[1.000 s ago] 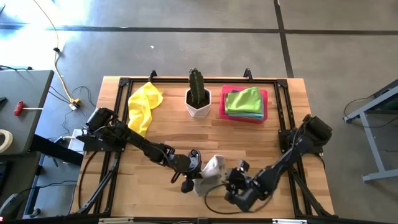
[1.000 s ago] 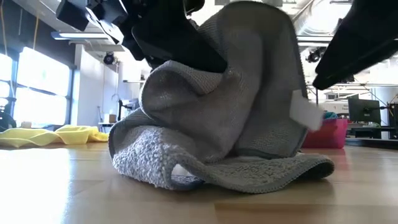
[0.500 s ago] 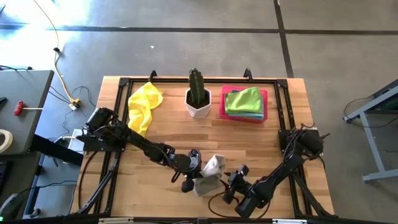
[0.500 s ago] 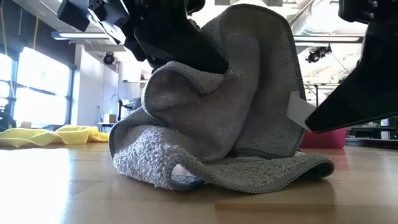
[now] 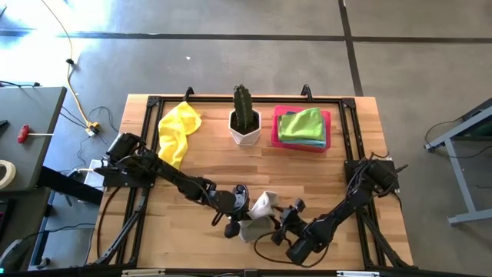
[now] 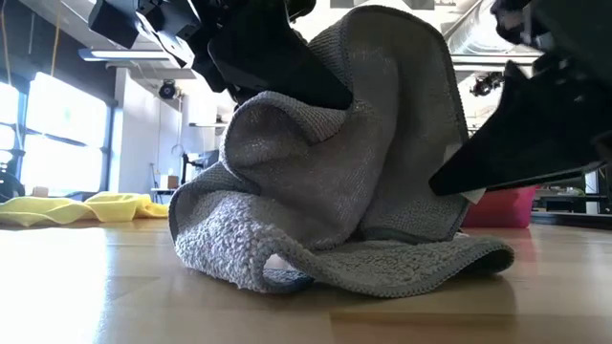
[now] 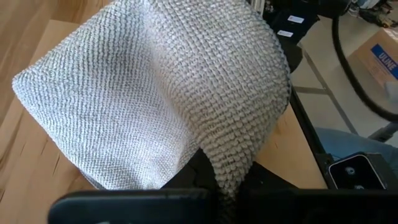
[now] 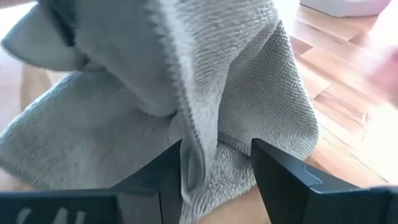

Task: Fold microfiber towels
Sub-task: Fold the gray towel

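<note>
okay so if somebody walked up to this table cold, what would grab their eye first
Probably the grey towel bunched up at the table's near edge, lifted by the shut left gripper while the open right gripper straddles its hanging edge. Behind stand a potted cactus, a yellow towel on its left and a pink tray of folded towels on its right.

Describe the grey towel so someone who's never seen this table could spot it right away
Start at the wooden table and look to its near edge, in front of the potted cactus. There the grey towel sits bunched up between the two arms, pinched by the left tool, with the open right tool at its edge. Unlike the yellow towel lying loose at the far left, or the green one on the pink tray, it is grey and partly lifted.
</note>
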